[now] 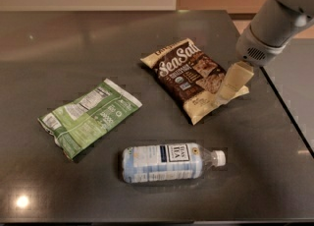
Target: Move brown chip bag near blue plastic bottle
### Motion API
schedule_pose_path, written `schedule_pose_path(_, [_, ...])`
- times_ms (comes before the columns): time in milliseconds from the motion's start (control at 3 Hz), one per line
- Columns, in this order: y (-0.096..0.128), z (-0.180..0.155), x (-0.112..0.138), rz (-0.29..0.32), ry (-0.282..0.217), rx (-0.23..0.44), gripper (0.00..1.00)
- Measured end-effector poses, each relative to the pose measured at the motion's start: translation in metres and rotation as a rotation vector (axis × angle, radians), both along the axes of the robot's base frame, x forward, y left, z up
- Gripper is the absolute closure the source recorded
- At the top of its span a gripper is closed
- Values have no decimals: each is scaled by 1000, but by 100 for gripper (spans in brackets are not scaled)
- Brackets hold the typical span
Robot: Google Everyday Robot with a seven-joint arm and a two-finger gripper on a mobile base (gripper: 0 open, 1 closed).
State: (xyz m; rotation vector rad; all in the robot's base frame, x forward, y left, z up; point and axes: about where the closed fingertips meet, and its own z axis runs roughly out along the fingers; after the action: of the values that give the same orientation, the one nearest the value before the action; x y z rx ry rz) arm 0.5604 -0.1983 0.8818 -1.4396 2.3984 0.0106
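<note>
The brown chip bag (189,75) lies flat on the dark table, right of centre, with white "Sea Salt" script and cream edges. The blue plastic bottle (169,162) lies on its side in front of it, white cap pointing right. My gripper (226,91) comes down from the upper right on the grey arm (274,23). Its cream-coloured tips are over the bag's right lower corner, still several centimetres above its surface.
A green-and-white bag (88,116) lies at the left of the dark table (59,48). The table's right edge (289,117) runs just right of the gripper. A gap of bare table separates the chip bag and the bottle.
</note>
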Motion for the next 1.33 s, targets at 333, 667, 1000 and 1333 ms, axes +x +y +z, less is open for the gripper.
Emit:
schedule_pose_path(333, [5,-10,6,-7,10,19,0])
schedule_pose_path(667, [7,-18,11,-9,19,28,0])
schedule_pose_path(1000, [11,-23,14,-2,40,42,18])
schedule_pose_path(1333, [16,-24,13,5,58,54,41])
